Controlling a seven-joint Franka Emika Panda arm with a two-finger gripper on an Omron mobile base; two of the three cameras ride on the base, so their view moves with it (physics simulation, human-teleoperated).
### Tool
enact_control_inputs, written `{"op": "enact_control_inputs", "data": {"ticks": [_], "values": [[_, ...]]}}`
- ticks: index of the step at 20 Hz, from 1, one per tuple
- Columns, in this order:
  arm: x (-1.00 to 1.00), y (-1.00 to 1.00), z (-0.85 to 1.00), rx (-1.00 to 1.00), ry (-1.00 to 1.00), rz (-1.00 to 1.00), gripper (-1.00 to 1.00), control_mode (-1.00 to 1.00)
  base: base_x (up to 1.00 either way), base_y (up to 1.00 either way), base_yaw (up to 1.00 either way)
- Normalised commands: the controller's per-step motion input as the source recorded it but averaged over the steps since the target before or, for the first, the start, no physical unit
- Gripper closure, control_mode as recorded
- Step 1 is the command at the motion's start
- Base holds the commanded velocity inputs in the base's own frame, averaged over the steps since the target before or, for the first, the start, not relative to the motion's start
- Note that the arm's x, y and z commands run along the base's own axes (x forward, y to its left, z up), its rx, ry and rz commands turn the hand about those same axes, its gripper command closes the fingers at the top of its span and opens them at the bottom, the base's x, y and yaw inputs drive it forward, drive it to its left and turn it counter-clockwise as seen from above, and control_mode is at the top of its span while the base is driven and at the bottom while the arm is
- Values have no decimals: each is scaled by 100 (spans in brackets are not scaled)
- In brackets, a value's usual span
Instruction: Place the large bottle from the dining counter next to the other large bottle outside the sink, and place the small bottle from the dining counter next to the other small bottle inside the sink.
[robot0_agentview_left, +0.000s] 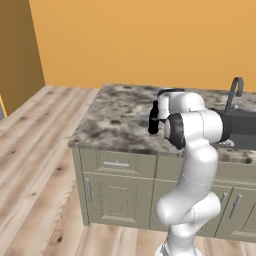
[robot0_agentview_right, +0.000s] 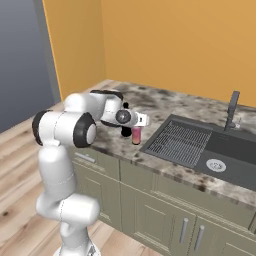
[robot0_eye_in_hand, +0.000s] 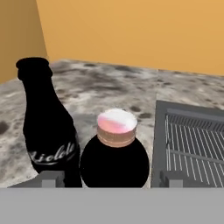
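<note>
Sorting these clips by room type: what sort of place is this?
A kitchen, rendered rather than real: a marble counter over olive-grey drawers, with a dark sink and curved tap set into it.

You are looking at a home kitchen. A speckled marble counter (robot0_agentview_right: 165, 107) sits on olive-grey cabinets (robot0_agentview_left: 117, 187) with drawers and metal handles. Set into the top is a dark sink (robot0_agentview_right: 200, 145) with a ribbed rack (robot0_agentview_right: 176, 141), a round drain (robot0_agentview_right: 216, 164) and a dark tap (robot0_agentview_right: 231, 110). The floor (robot0_agentview_left: 35, 150) is pale wood planks, and the walls (robot0_agentview_right: 175, 40) are orange.
</note>
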Motion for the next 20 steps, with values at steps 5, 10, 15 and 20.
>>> {"op": "enact_control_inputs", "data": {"ticks": [5,10,15,20], "values": [[-40,0,3,0,-8,3,-100,-100,0,0,0],[-15,0,58,0,-4,3,-100,-100,0,0,0],[29,0,74,7,2,0,-100,-100,0,0,0],[25,2,22,12,19,0,-100,-100,0,0,0]]}}
